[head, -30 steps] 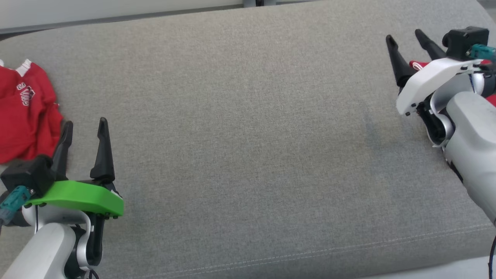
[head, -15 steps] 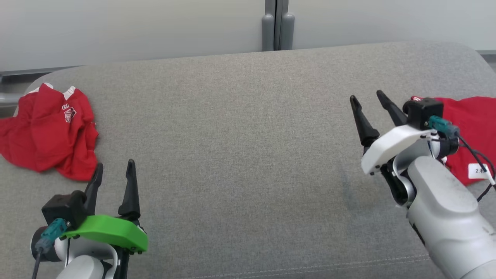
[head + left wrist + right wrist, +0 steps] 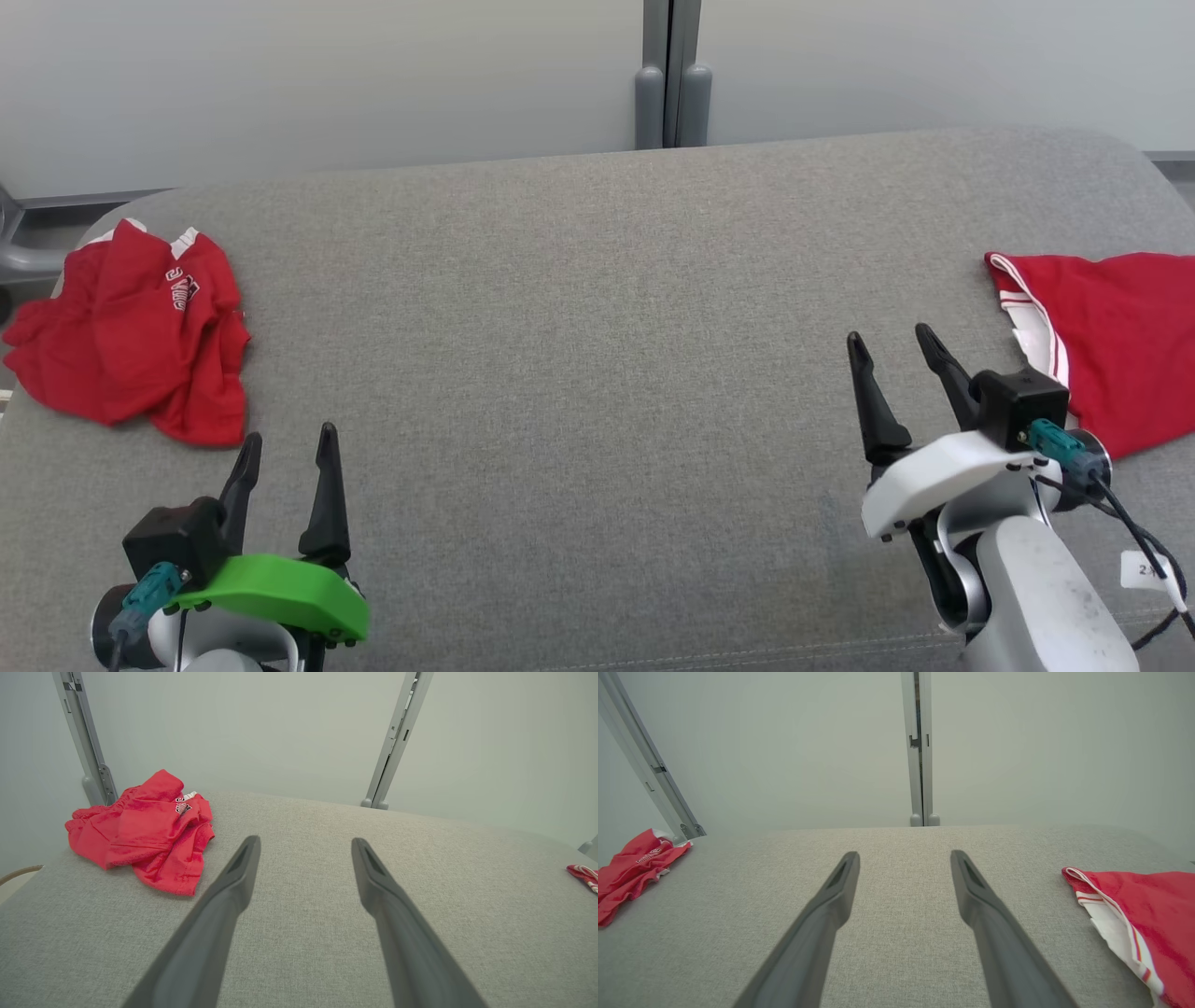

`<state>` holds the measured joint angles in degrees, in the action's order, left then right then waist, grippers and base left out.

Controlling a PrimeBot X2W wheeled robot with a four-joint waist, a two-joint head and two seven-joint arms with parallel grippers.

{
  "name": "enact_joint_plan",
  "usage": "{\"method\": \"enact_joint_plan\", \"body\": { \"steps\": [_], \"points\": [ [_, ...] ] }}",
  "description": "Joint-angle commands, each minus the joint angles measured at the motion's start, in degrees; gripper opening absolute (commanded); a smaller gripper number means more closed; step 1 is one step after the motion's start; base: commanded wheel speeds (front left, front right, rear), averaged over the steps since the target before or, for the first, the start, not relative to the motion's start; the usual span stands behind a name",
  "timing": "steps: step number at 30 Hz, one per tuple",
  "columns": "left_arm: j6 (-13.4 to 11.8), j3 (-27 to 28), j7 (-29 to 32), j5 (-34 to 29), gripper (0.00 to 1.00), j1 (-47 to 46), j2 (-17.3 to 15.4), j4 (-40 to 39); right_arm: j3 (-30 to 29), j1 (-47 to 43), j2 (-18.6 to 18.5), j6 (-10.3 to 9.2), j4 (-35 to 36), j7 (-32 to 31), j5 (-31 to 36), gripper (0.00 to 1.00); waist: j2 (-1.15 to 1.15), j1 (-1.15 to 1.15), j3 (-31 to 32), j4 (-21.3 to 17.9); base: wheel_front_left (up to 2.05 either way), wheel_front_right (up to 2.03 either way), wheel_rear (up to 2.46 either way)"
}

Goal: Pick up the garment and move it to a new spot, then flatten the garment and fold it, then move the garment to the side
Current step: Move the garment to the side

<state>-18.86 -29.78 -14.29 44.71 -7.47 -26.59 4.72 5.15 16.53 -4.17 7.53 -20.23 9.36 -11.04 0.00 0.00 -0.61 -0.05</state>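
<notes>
A crumpled red garment [image 3: 131, 341] with white lettering lies at the far left of the grey cushion [image 3: 597, 373]. It also shows in the left wrist view [image 3: 145, 828]. A flatter red garment with white striped trim [image 3: 1111, 336] rests at the right edge and reappears in the right wrist view [image 3: 1143, 914]. My left gripper [image 3: 289, 435] is open and empty, just near-side and right of the crumpled garment. My right gripper [image 3: 889, 334] is open and empty, left of the striped garment and apart from it. Nothing sits between the fingers [image 3: 233, 891] in either wrist view.
A pale wall with a grey vertical post [image 3: 672, 84] stands behind the cushion. A white label tag [image 3: 1144, 565] and a black cable hang by my right forearm. The cushion's front seam runs along the bottom edge.
The head camera has tilted up, bringing the wall and both garments into view. My right gripper has drawn back from over the striped garment to its left. Both grippers stay open.
</notes>
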Motion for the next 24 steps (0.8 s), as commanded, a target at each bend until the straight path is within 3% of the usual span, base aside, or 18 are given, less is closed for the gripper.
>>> {"method": "enact_joint_plan", "body": {
  "steps": [1,7,24],
  "points": [
    [-0.07,0.24,-0.49,-0.43,1.00,1.08,0.10,0.37,-0.83,-1.97,0.33,-0.08,1.99,-0.89,0.85,1.00,0.00,0.00,0.27,0.01,0.00,0.00,0.00],
    [0.66,1.19,-0.62,-0.17,1.00,2.18,0.35,1.95,-1.35,-9.27,1.21,-0.07,11.19,-4.94,0.86,1.00,0.00,0.00,1.15,-0.13,0.00,0.00,0.00],
    [2.15,4.64,-0.91,-0.93,1.00,5.68,0.53,1.68,-0.20,-12.68,1.24,-0.08,14.39,-6.68,-1.48,1.00,0.00,0.00,2.39,0.78,0.00,0.00,0.00]
  ]
}}
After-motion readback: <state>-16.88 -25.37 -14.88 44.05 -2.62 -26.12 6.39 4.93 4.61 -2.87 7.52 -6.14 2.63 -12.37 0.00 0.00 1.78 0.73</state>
